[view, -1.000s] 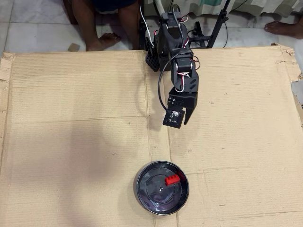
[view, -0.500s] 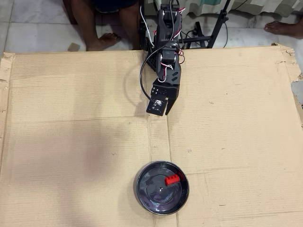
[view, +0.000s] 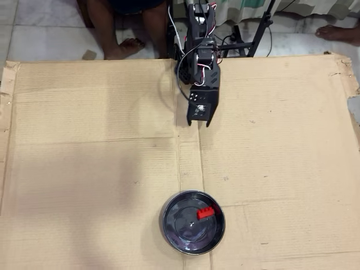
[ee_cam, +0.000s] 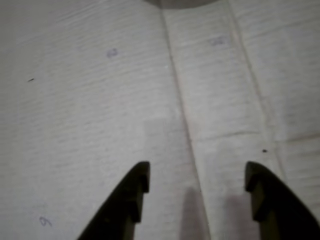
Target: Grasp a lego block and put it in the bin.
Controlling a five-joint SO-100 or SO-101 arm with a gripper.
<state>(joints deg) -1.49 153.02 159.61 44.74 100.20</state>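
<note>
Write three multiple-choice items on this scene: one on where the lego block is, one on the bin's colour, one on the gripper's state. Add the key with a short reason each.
1. Where is the lego block?
A. On bare cardboard
B. Inside the bin
C. Between the fingers

2. What colour is the bin?
A. Black
B. White
C. Red

3. What state is the gripper in?
A. Shut on the block
B. Shut and empty
C. Open and empty

Key:
1 B, the overhead view shows the red block lying within the rim.
2 A, the dish is glossy black.
3 C, the wrist view shows the fingers apart with only cardboard between them.
</note>
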